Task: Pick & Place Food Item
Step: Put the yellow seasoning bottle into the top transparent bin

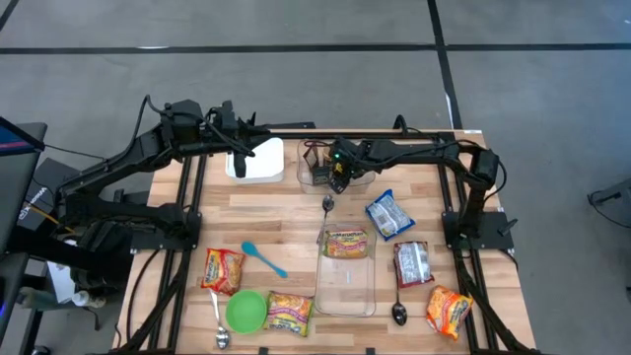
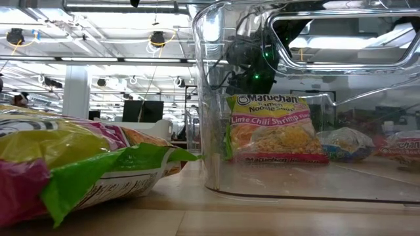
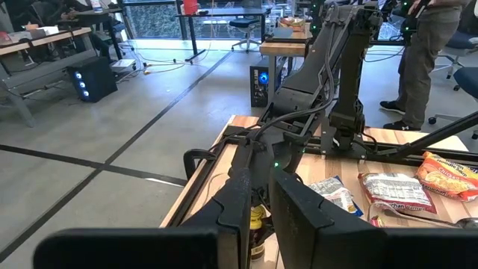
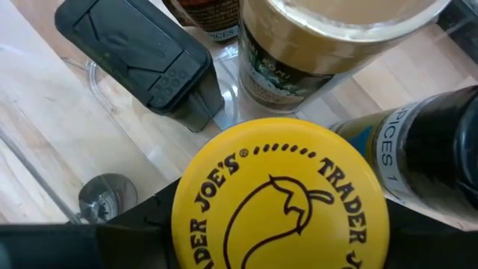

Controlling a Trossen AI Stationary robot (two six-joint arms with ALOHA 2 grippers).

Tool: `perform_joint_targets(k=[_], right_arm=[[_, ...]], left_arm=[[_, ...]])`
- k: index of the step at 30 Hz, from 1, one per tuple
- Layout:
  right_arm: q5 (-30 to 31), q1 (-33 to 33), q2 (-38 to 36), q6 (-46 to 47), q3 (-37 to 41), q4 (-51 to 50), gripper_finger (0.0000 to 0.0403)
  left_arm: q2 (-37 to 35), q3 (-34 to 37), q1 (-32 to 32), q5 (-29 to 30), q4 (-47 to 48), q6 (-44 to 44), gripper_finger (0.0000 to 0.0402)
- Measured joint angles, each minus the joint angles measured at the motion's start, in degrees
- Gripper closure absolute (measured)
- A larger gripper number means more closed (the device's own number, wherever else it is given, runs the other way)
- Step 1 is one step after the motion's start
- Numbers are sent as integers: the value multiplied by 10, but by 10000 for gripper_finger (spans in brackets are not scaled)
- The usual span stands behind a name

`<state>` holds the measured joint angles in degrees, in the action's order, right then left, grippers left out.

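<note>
The table (image 1: 286,212) carried a long clear bin (image 1: 345,281) holding one ramen pack (image 1: 346,243), with more packs, a green bowl (image 1: 245,310) and spoons scattered around. At the far edge, a smaller clear tub (image 1: 314,170) held jars and spice bottles. The right gripper (image 1: 338,173) was down in that tub, and its wrist view showed the yellow-lidded jar (image 4: 280,198) filling the space between its fingers, jaws spread wide around the lid, seemingly gripping it. The step looked like the pick; next would be a straight lift clear of the neighbouring bottles, then a carry toward the bin. The left gripper (image 3: 258,217) waited above the white box (image 1: 254,160), jaws nearly together, empty.
</note>
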<state>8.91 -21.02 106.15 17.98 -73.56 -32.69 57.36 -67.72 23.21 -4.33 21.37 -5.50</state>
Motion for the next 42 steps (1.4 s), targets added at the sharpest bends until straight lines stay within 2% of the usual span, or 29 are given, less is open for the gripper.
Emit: perform_joint_targets(k=[7, 24, 31, 42], right_arm=[[-1, 0, 0, 0, 0, -3, 169], [-16, -5, -3, 0, 0, -14, 111], [-16, 4, -4, -9, -29, -40, 96], [-15, 7, -4, -11, -75, -108, 95]], left_arm=[[0, 0, 0, 0, 0, 0, 358], [0, 0, 0, 0, 0, 0, 358], [0, 0, 0, 0, 0, 0, 358], [0, 0, 0, 0, 0, 0, 358]])
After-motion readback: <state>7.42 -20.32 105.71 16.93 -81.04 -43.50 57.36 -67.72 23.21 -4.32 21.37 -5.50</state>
